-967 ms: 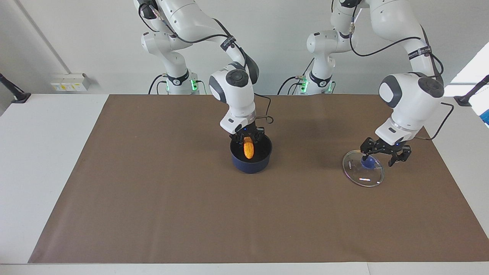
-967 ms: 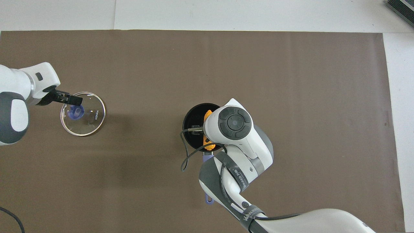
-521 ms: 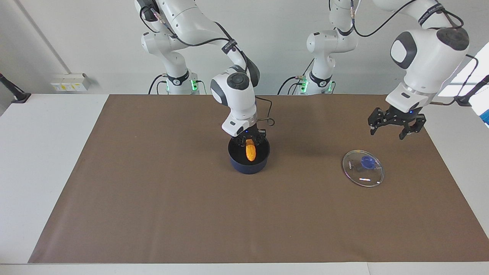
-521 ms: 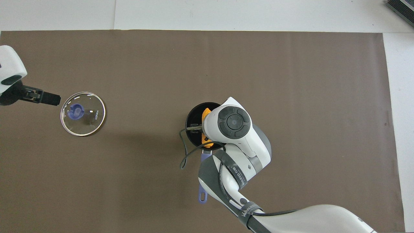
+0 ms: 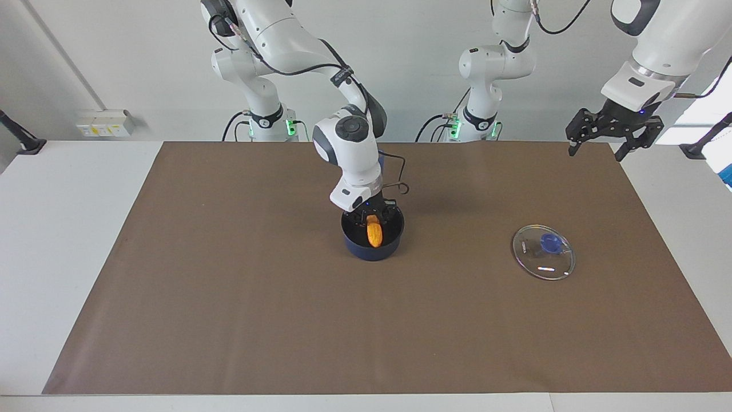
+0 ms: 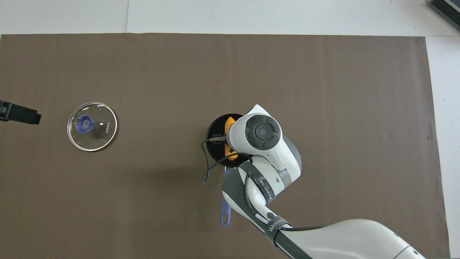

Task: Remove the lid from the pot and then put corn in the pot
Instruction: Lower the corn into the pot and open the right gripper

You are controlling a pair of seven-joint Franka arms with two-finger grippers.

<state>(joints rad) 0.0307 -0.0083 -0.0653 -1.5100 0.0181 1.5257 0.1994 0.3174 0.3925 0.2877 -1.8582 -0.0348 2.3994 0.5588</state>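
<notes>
Yellow-orange and bumpy, the small corn cob sits at a slant inside the dark navy saucepan, its long axis running across the black interior beneath the right gripper. That gripper sits at the pot's mouth with the cob between its fingers; whether the jaws are clamped or already letting go I cannot tell. The coming move turns on this: the cob lies directly below the jaws and within the pot's walls, so letting go should leave it in the pot. The pot stands near the middle of the brown mat, its long blue handle pointing toward the robots' edge. The round clear glass lid with a blue knob lies flat on the mat toward the left arm's end. The left gripper hangs high over the mat's corner, jaws spread wide and empty, waiting.
</notes>
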